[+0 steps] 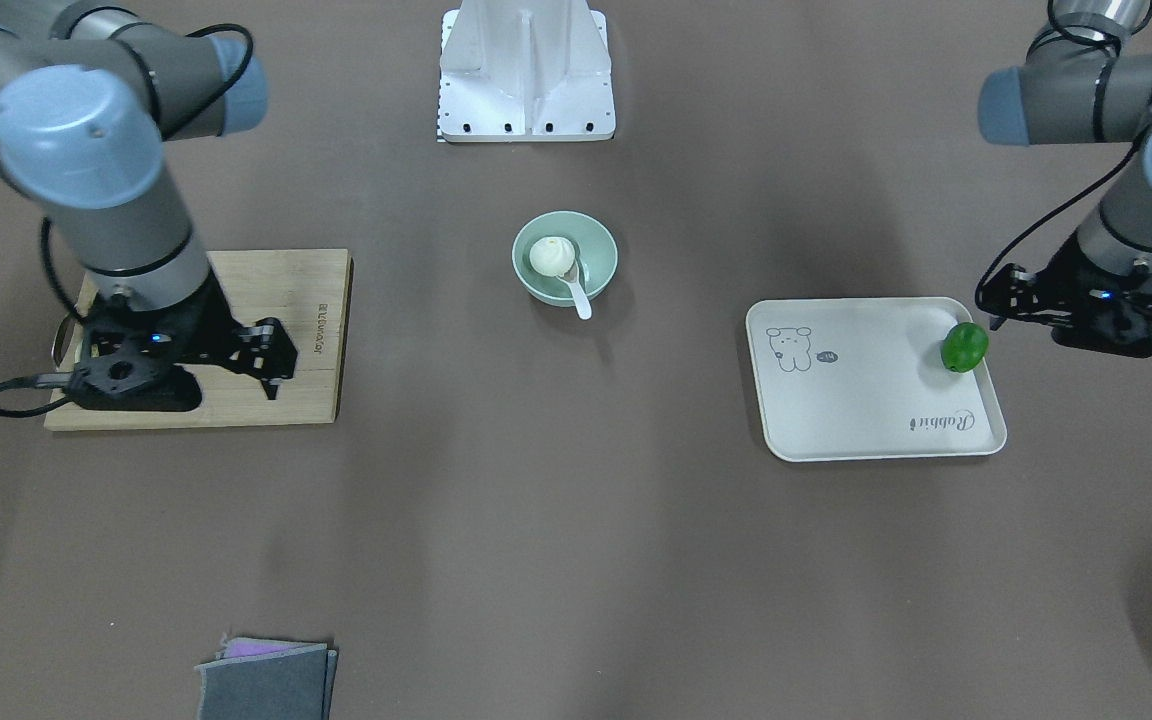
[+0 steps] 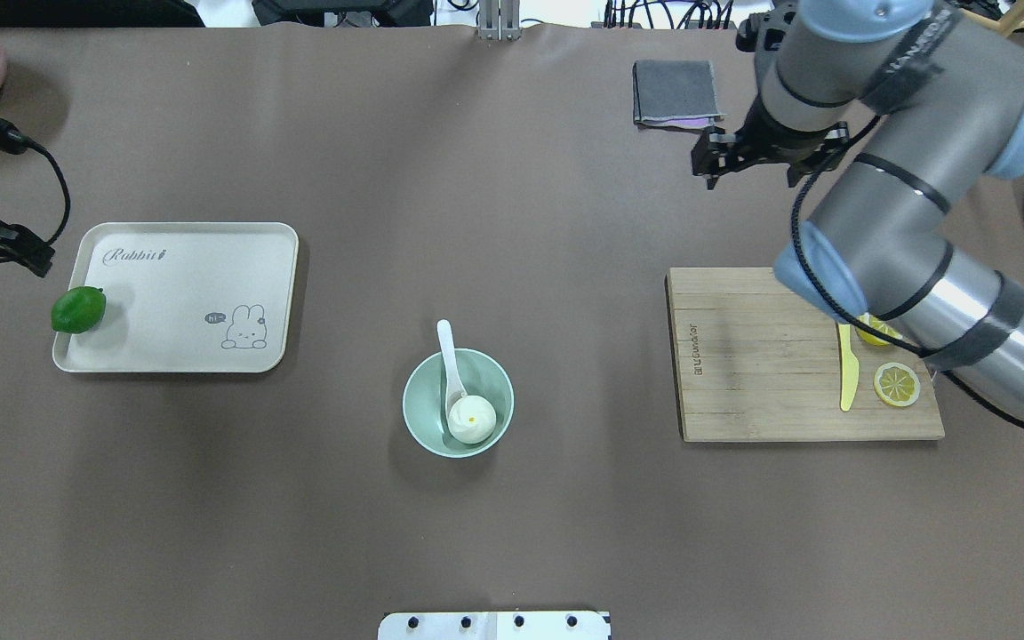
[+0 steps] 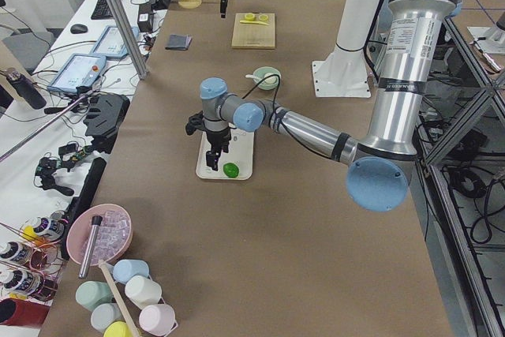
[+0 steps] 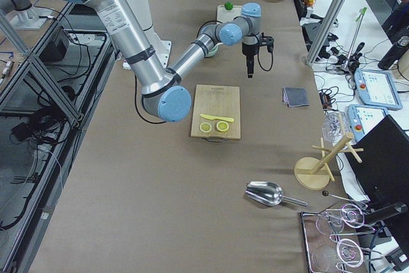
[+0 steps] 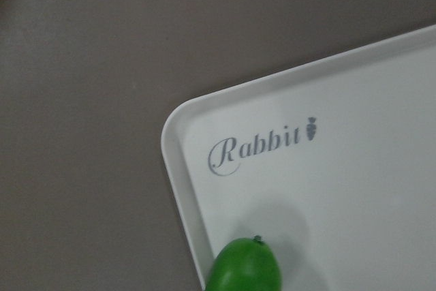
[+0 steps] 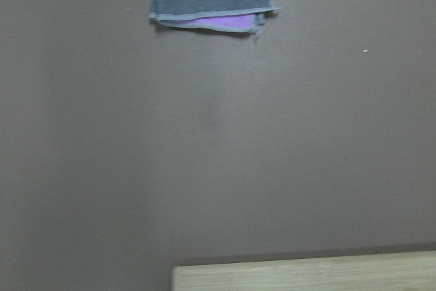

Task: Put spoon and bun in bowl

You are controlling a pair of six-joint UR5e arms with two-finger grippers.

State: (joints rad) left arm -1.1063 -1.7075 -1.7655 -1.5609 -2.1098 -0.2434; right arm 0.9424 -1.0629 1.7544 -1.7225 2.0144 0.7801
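Note:
The pale mint-green bowl (image 1: 536, 278) (image 2: 419, 418) stands mid-table. The white bun (image 1: 552, 255) (image 2: 472, 419) sits inside it. The white spoon (image 1: 577, 292) (image 2: 447, 356) rests with its scoop in the bowl beside the bun and its handle over the rim. My left gripper (image 1: 994, 305) (image 2: 32, 258) hovers at the cream tray's outer edge, looks open and is empty. My right gripper (image 1: 276, 365) (image 2: 709, 169) hangs near the cutting board, looks open and is empty. Both are far from the bowl.
The cream tray (image 1: 866, 400) (image 2: 183, 302) holds a green lime (image 1: 963, 347) (image 2: 78, 309) at its edge. The wooden cutting board (image 1: 276, 300) (image 2: 761, 356) carries a yellow knife (image 2: 847, 369) and lemon slices (image 2: 896, 384). A folded grey cloth (image 1: 266, 680) (image 2: 675, 92) lies apart.

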